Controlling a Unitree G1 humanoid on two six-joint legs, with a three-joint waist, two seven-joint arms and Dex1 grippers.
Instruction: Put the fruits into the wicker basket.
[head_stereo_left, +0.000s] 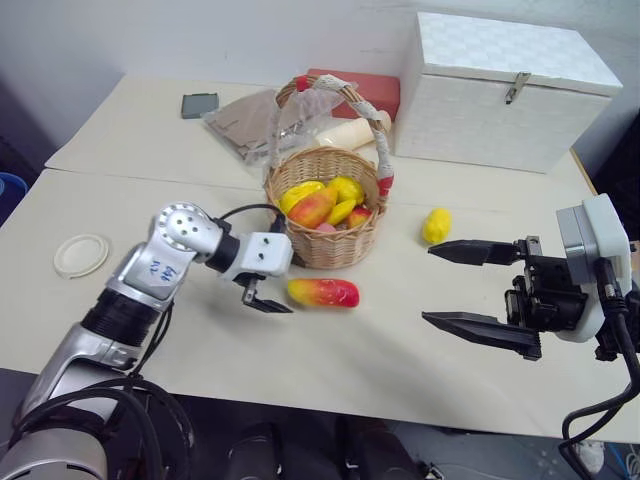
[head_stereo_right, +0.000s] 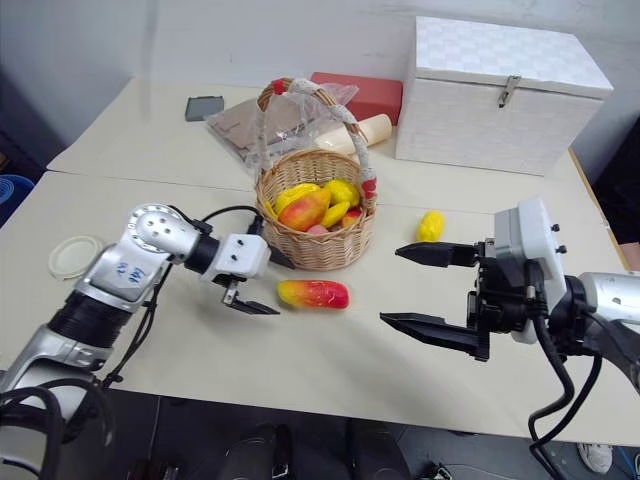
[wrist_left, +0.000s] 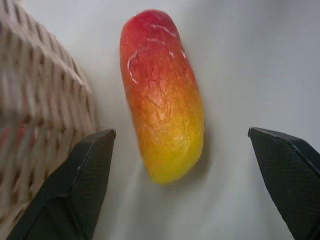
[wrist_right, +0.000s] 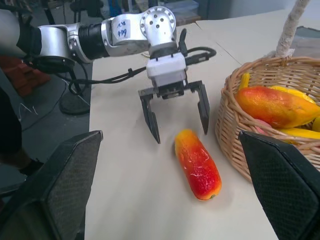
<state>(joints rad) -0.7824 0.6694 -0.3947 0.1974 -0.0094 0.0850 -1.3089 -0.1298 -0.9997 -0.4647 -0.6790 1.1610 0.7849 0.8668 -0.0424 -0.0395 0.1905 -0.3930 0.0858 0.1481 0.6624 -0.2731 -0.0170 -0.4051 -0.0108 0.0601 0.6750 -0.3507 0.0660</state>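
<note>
Step in hand: picking up the red-and-yellow mango, which lies on the tabletop at centre frame, just below the wicker basket and apart from it.
Left end effector: released, fingers spread wide, poised at the mango's yellow end, low over the tabletop; not touching the fruit.
Right end effector: released, fingers wide, empty, at right of frame, level and pointing toward centre.
Advice, approach: judged best to bring the fingers on until they straddle the mango across its narrow width near the middle, rather than at the tapered tip, where it could squirt out.
Advice, clearance: the basket wall sits close beside one finger in the left wrist view; keep that finger off the weave so the basket is not shoved.
Advice, closing: the skin looks slick, so close gently and lift straight before swinging over the rim, clear of the handle.
Mango, form: elongated, rounded ends, glossy wrinkled film, red grading to yellow.
Lemon: small, lumpy, yellow, shiny; on the tabletop right of the basket, well apart from it, still to be collected.
Basket, form: round, tan woven wicker, ribbed wall; tall arched handle wrapped in white fabric with red ends.
Basket, contents: several yellow and red-orange fruits heaped inside.
Tabletop: flat, matt, cream.
White box: textured, latched, upper right.
Round lid: flat, white, far left.
</note>
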